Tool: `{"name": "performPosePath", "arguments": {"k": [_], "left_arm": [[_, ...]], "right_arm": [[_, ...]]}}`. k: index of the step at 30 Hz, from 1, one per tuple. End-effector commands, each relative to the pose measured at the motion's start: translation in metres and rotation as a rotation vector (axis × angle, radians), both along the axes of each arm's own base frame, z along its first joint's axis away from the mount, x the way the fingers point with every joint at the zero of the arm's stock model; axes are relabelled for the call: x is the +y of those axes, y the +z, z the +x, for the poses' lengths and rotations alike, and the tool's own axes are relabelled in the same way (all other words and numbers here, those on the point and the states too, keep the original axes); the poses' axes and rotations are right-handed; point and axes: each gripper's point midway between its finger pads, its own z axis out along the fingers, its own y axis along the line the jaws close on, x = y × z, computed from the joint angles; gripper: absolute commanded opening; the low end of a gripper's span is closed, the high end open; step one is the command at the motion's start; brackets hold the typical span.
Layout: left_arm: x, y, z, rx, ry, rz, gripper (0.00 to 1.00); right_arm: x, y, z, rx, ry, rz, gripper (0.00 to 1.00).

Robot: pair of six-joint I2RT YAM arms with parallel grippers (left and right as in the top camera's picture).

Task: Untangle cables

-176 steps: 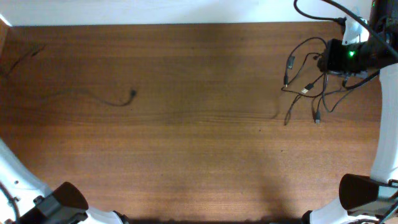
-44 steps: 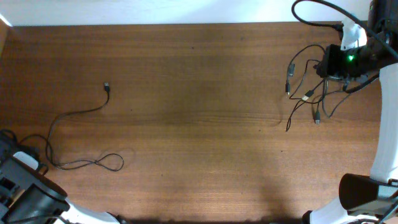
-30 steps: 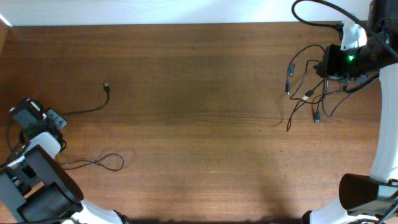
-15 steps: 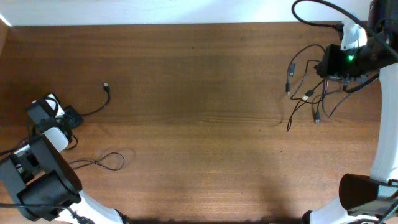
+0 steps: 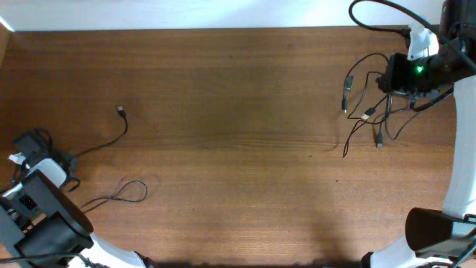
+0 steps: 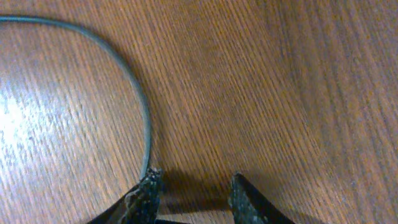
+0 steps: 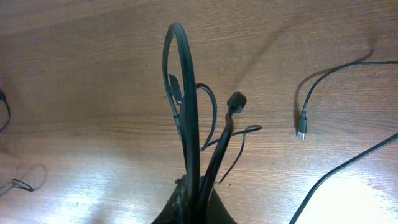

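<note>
At the far left, the left gripper sits low over the table, its jaws spread with a clear gap between them. A loose cable curves in to the tip of one finger. Whether it lies inside the gap or just beside it is hard to tell. If the jaws close off-line, the cable may slip out or be pushed aside.

At the far right, the right gripper pinches a bunch of cables, whose ends fan out from it. A hard pull there could tighten the tangle, or a strand could slide free.
</note>
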Motion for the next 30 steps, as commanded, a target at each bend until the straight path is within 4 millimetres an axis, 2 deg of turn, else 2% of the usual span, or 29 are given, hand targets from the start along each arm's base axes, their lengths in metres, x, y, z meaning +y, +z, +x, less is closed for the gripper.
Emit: {"name": "performPosePath", "arguments": {"k": [1,4,5,7,8,10,11,13,17,20,23,30], "left_arm": [[-0.029,0.012,0.032,-0.075,-0.241,-0.05,0.43],[-0.068,0.068,0.068,-0.117,-0.441,0.059,0.44],[-0.094,0.086,0.076,-0.131,-0.503,0.066,0.44],[-0.142,0.101,0.082,-0.124,-0.613,0.048,0.45],[-0.157,0.101,0.082,-0.116,-0.634,0.026,0.45],[-0.191,0.091,0.071,-0.077,-0.627,-0.074,0.37],[-0.207,0.082,0.06,-0.04,-0.596,-0.143,0.31],[-0.23,0.069,0.038,0.026,-0.511,-0.251,0.26],[-0.272,0.056,0.002,0.185,-0.55,-0.364,0.29],[-0.276,0.053,-0.012,0.249,-0.554,-0.376,0.29],[-0.258,0.05,-0.024,0.293,-0.445,-0.3,0.33],[-0.244,0.046,-0.036,0.344,-0.4,-0.231,0.31]], "right_arm": [[0.004,0.002,0.003,-0.014,0.02,0.005,0.05],[0.004,0.002,0.003,-0.014,0.02,0.005,0.05],[0.004,0.002,0.003,-0.014,0.02,0.005,0.05],[0.004,0.002,0.003,-0.014,0.02,0.006,0.05],[0.004,0.002,0.003,-0.014,0.02,0.006,0.05],[0.004,0.002,0.003,-0.014,0.02,0.006,0.05],[0.004,0.002,0.002,-0.013,0.02,0.006,0.05],[0.004,0.002,0.002,-0.013,0.02,0.006,0.05],[0.004,0.002,0.002,-0.013,0.02,0.006,0.05],[0.004,0.002,0.002,-0.013,0.02,0.006,0.05],[0.004,0.002,0.002,-0.013,0.02,0.006,0.05],[0.004,0.002,0.002,-0.013,0.02,0.006,0.06]]}}
